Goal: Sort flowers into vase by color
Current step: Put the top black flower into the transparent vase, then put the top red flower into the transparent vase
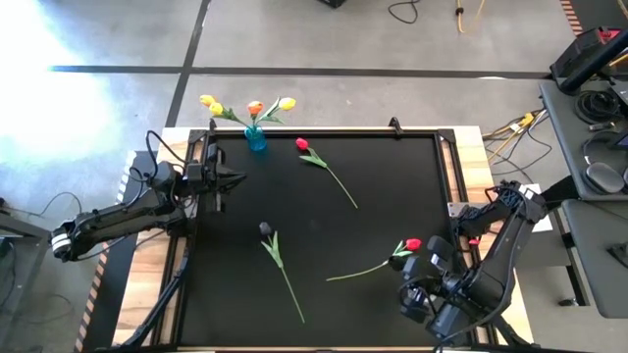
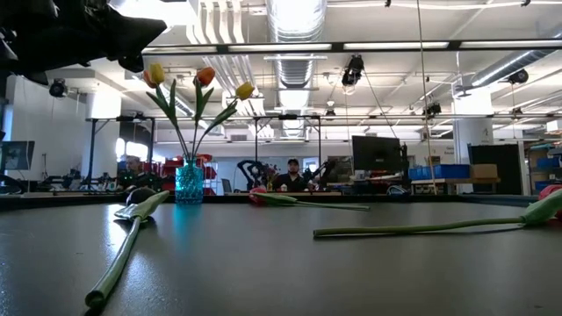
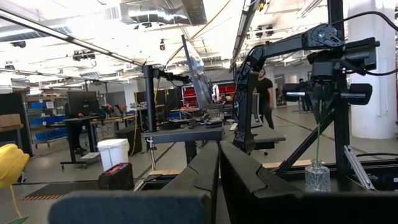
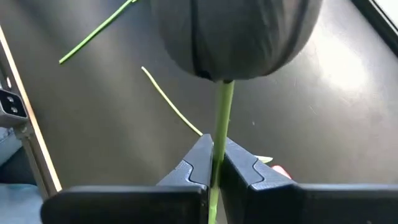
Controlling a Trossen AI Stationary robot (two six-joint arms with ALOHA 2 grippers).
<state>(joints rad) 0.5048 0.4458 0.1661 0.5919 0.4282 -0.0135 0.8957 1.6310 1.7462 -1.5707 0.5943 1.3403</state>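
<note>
A blue vase (image 1: 255, 139) at the table's far left holds three yellow tulips and an orange one (image 1: 253, 106). Flat on the black mat lie a red tulip (image 1: 302, 144), a second red tulip (image 1: 413, 244) and a dark tulip (image 1: 265, 228). Above the near right corner, my right gripper (image 4: 213, 158) is shut on the stem of another dark tulip (image 4: 230, 37). My left gripper (image 1: 234, 179) waits shut and empty at the left edge, near the blue vase. My right gripper pinches the dark tulip's green stem (image 4: 219, 121) between its two fingertips, just under the head, which stands beyond the tips. The fingers slant down from above. In the left wrist view the stem (image 3: 319, 134) hangs below the gripper, clear of the table, reaching a clear glass vase.
The clear glass vase (image 3: 317, 177) stands under my right gripper; in the high view the arm hides it. The red tulip near it has its stem (image 1: 358, 272) running toward the table's middle. A raised frame (image 1: 324, 130) borders the mat. People stand in the room behind.
</note>
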